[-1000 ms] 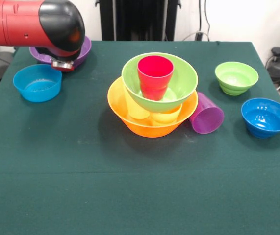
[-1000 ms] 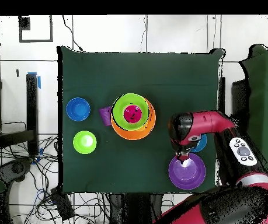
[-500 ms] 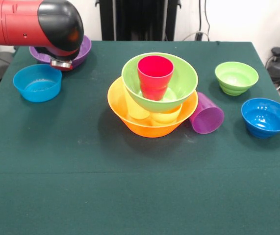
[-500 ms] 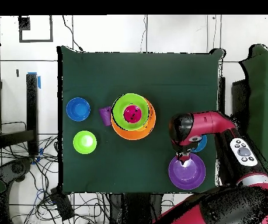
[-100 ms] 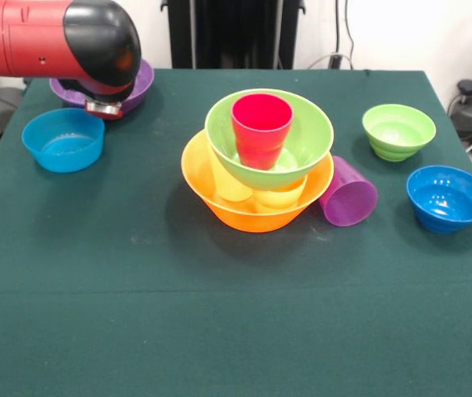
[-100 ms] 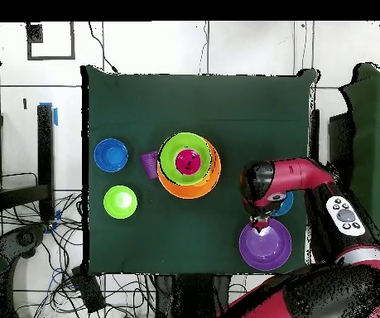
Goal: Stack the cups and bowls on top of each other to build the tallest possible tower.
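The tower stands mid-table: a large orange bowl holds two yellow cups, a large lime green bowl rests on them, and a red-pink cup stands upright in it. From above the tower reads as nested rings. A purple cup lies on its side against the orange bowl. My gripper hangs at the near rim of the large purple bowl, mostly hidden under the arm's black head. In the overhead view the gripper sits at the purple bowl's edge.
A small blue bowl sits just in front of the arm. A small lime green bowl and another blue bowl stand on the right side. The green cloth table stretches toward the camera.
The arm has stayed still. The bowls and cups have not moved.
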Motion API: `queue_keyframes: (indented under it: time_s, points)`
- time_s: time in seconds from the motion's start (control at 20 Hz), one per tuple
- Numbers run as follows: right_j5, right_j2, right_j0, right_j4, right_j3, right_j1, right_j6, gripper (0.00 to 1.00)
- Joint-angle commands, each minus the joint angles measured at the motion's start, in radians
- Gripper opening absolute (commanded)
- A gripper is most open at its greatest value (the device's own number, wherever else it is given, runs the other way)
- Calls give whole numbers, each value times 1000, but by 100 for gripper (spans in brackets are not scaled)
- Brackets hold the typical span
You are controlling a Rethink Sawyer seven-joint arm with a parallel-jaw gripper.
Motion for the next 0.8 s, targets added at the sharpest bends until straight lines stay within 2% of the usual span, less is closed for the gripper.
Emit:
queue_keyframes:
  time_s: [0.05, 0.15, 0.3, 0.7, 0.8]
  points:
    - [-71, 19, 2, -10, 43, 32, -111, 0]
    - [-80, 17, 4, -15, 47, 29, -102, 0]
    - [-122, -9, 46, -70, 55, 9, -37, 0]
    - [-116, -19, 51, -57, 48, 12, -43, 0]
    - [-118, -9, 38, -36, 49, 17, -52, 0]
